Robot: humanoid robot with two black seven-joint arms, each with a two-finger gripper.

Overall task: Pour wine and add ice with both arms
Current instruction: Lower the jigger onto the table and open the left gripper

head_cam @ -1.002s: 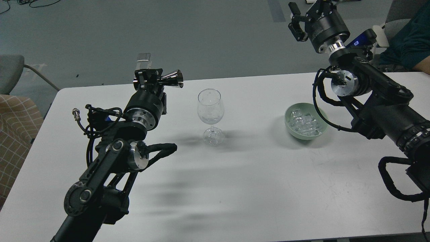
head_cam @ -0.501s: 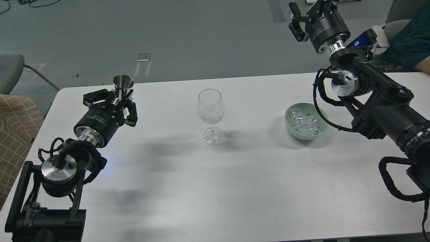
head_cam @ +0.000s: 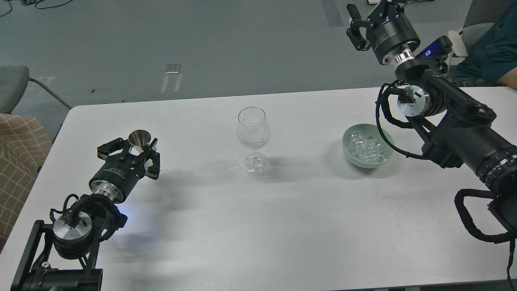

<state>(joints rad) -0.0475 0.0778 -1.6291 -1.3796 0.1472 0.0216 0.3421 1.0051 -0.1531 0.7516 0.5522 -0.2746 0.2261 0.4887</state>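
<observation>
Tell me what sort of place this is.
Probably a robotics lab or office: a plain white table on grey floor with loose cables, an office chair, and a seated person nearby.

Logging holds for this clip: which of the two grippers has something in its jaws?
The left gripper: it holds a small metal cup. The right gripper, raised beyond the table, holds nothing.

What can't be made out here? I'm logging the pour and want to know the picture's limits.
All in the head view:
- Wine level in the glass: clear liquid in clear glass, unreadable.
- Right tool: its top is cut by the upper edge; open or shut unclear.
- Metal cup in the left tool: contents too small to tell; base hidden by fingers.
- Ice count in the bowl: cubes blend together.
</observation>
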